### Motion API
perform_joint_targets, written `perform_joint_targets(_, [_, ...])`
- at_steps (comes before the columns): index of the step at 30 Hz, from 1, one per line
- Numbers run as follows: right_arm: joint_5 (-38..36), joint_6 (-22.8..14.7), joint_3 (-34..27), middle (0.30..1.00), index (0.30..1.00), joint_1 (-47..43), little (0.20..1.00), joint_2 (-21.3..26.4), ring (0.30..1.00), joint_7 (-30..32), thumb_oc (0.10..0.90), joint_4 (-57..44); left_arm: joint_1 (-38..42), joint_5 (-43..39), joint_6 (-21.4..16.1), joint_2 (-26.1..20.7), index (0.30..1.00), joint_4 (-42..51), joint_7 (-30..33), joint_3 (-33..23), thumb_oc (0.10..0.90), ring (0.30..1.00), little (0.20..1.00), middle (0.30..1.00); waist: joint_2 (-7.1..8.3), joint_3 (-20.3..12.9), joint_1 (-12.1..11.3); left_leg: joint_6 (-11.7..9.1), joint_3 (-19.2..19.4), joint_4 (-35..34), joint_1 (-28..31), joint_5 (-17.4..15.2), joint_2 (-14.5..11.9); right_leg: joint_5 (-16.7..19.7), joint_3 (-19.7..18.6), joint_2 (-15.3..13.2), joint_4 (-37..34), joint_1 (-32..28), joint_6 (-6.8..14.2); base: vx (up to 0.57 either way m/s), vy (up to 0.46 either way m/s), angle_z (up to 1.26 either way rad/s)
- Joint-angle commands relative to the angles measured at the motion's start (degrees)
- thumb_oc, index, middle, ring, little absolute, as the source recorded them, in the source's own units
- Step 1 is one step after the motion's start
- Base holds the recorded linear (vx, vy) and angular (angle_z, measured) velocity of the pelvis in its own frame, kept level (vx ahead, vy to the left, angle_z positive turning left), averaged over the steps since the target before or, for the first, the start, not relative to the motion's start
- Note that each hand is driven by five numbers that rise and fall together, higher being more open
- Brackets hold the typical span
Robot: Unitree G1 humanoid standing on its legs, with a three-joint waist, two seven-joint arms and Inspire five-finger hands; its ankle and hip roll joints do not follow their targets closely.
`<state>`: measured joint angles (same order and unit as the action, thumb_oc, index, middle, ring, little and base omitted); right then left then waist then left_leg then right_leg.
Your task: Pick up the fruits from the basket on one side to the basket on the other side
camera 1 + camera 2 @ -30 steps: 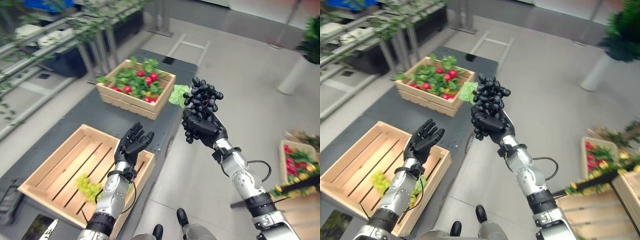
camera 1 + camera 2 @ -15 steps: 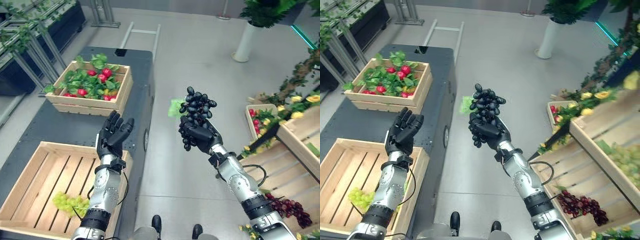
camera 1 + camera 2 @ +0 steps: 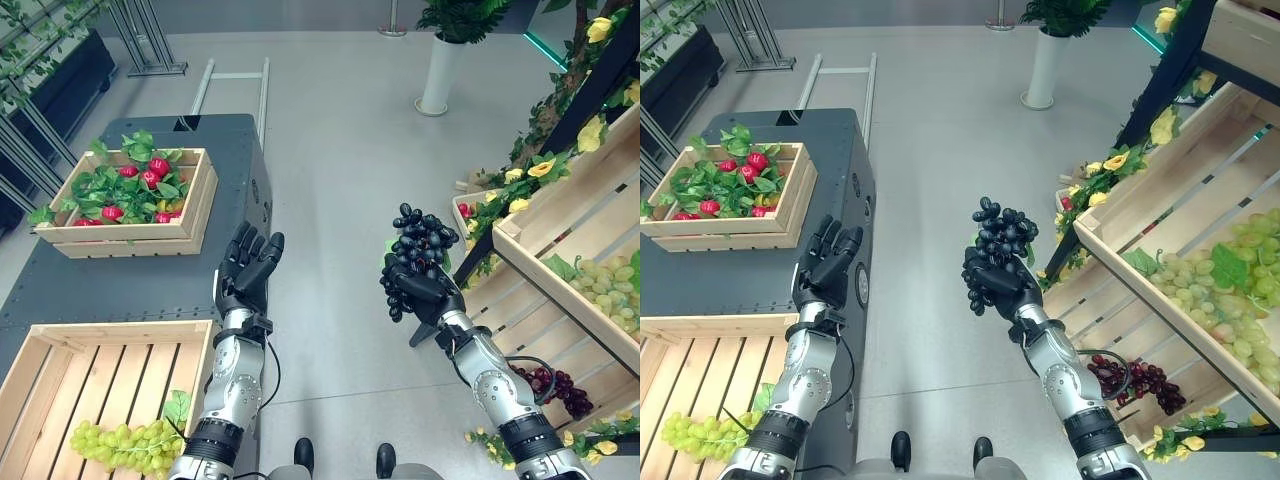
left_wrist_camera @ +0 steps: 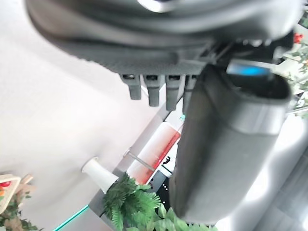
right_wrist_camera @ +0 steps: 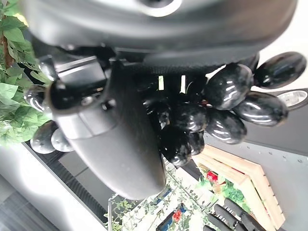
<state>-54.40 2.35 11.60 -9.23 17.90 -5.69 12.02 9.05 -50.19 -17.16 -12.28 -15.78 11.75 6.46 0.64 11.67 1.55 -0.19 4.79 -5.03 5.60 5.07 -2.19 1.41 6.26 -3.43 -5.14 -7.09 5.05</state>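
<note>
Right hand (image 3: 420,292): raised over the grey floor (image 3: 340,150), fingers curled round a bunch of black grapes (image 3: 422,235) — the cluster stands up above the fist, with a few berries hanging below it; the right wrist view shows the glossy berries (image 5: 226,101) pressed against the palm beside the thumb. Left hand (image 3: 247,270): raised, palm up, fingers straight and a little spread, holding nothing; it shows at the edge of the dark surface (image 3: 130,280). Near wooden crate (image 3: 60,370): on the dark surface at the robot's left, slatted bottom, holding one bunch of green grapes (image 3: 120,445) with a leaf in its near corner. Far wooden crate (image 3: 130,232): on the same surface, further from the robot, filled with red fruits (image 3: 150,170) among green leaves. Slanted wooden display shelves (image 3: 560,260): at the robot's right, well apart from the dark surface; the upper tier carries green grapes (image 3: 1230,310), the lower tier a bunch of dark red grapes (image 3: 555,385). Yellow flowers with foliage (image 3: 540,170) trim the shelf frame. White planter with a green plant (image 3: 438,70): on the floor, far side — apart from both crates.
</note>
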Motion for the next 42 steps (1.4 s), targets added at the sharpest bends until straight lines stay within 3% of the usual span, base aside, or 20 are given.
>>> perform_joint_targets(1, [0.4, -8.3, -2.3, 0.3, 0.3, -2.0, 0.3, -2.7, 0.3, -1.6, 0.4, -2.6, 1.5, 1.9, -6.4, -2.0, 0.9, 2.8, -1.9, -0.3, 0.8, 0.9, 0.9, 0.9, 1.32, -6.1, -0.6, -0.4, -6.5, 7.3, -1.7, -6.6, 3.7, 2.1, -4.6, -0.9, 1.9, 0.8, -2.0, -0.09, 0.136, -0.15])
perform_joint_targets(5, [1.8, -7.9, -1.4, 0.3, 0.3, -0.7, 0.3, -3.0, 0.3, -1.3, 0.4, -0.3, 2.0, -0.2, -6.5, -1.8, 0.9, 1.4, -3.5, 1.6, 0.8, 0.9, 0.9, 0.9, 0.6, -4.2, 0.6, 0.4, -4.8, 4.9, -0.7, -6.1, 3.5, 3.2, -4.7, -1.7, 2.7, 2.5, -0.5, -0.04, 0.173, -0.38])
perform_joint_targets(9, [3.3, -6.9, -0.9, 0.3, 0.3, 2.1, 0.3, -4.0, 0.3, -4.8, 0.4, 1.0, -1.5, 0.7, -8.1, -3.8, 0.9, 4.5, -2.9, 0.0, 0.8, 0.9, 0.9, 0.9, 0.45, -1.8, -1.3, 0.7, 0.6, 4.1, -0.1, -5.5, 1.9, 4.0, 3.5, -5.5, 11.1, 6.1, 2.4, -0.1, 0.016, -0.46])
perform_joint_targets(10, [3.9, -7.1, -0.5, 0.3, 0.3, 1.8, 0.3, -4.1, 0.3, -5.5, 0.4, 1.5, -1.4, -0.3, -8.3, -4.4, 0.9, 4.7, -3.1, -0.9, 0.8, 0.9, 0.9, 0.9, 0.45, -1.1, -1.7, 0.9, 0.8, 4.7, -0.6, -5.7, 1.7, 3.9, 3.3, -6.5, 14.0, 7.5, 2.5, -0.16, -0.048, -1.02])
perform_joint_targets(12, [4.2, -7.8, -0.1, 0.3, 0.3, 1.6, 0.3, -3.9, 0.3, -5.9, 0.4, 2.2, -0.6, -0.9, -8.7, -4.9, 0.9, 4.4, -3.5, -1.4, 0.8, 0.9, 0.9, 0.9, 0.66, -0.4, -1.8, 1.0, 0.5, 5.8, -1.4, -5.9, 1.6, 3.8, 2.3, -6.9, 14.9, 8.7, 2.4, -0.07, -0.084, -0.77])
perform_joint_targets(15, [3.2, -9.3, 1.4, 0.3, 0.3, 0.3, 0.3, -4.0, 0.3, -3.5, 0.4, 5.3, 1.5, -1.0, -10.0, -3.1, 0.9, 3.0, -1.6, -0.7, 0.8, 0.9, 0.9, 0.9, 1.66, 0.7, -2.1, -0.1, 0.4, 10.8, -4.8, -6.8, 1.1, 1.8, 2.3, -5.8, 9.5, 6.4, 0.8, 0.02, -0.161, -0.08])
perform_joint_targets(17, [3.0, -9.5, 1.8, 0.3, 0.3, 1.0, 0.3, -4.5, 0.3, -2.2, 0.4, 4.4, 1.0, -0.5, -10.1, -2.6, 0.9, 3.6, -0.9, -0.5, 0.8, 0.9, 0.9, 0.9, 1.72, 1.1, -1.8, -0.1, 0.1, 10.8, -4.8, -6.8, 0.9, 1.5, 1.4, -5.1, 9.4, 6.4, 0.5, 0.01, -0.084, -0.06])
perform_joint_targets(22, [0.4, -14.5, 1.2, 0.3, 0.3, 0.8, 0.3, -4.8, 0.3, -0.7, 0.4, 5.2, 2.5, 1.3, -13.2, -1.7, 0.9, 3.6, -0.8, 1.2, 0.8, 0.9, 0.9, 0.9, 1.52, 4.7, -1.2, -0.5, 0.1, 10.9, -7.4, -5.8, 0.7, 0.9, 1.3, -3.8, 9.4, 8.1, -0.6, -0.15, -0.049, -0.06])
perform_joint_targets(32, [-2.5, -23.0, -2.6, 0.3, 0.3, -4.7, 0.3, -4.2, 0.3, 2.7, 0.4, 6.4, 7.4, 3.7, -16.5, -0.4, 0.9, 1.6, 2.3, 3.8, 0.8, 0.9, 0.9, 0.9, -0.38, 12.8, 1.3, -0.9, 1.4, 20.8, -15.7, -7.3, 1.4, -1.9, 1.8, -3.4, 19.0, 16.4, -2.9, -0.17, 0.001, -0.05])
perform_joint_targets(42, [-1.9, -28.8, -8.4, 0.3, 0.3, -9.7, 0.3, -0.3, 0.3, 5.7, 0.4, 5.4, 8.2, 4.6, -16.0, 0.7, 0.9, 1.6, 4.3, 5.3, 0.8, 0.9, 0.9, 0.9, -2.1, 17.6, 3.1, -0.7, 2.3, 29.6, -21.6, -10.1, 1.9, -5.1, 1.4, -3.6, 28.2, 22.7, -4.8, -0.07, 0.034, -0.06])
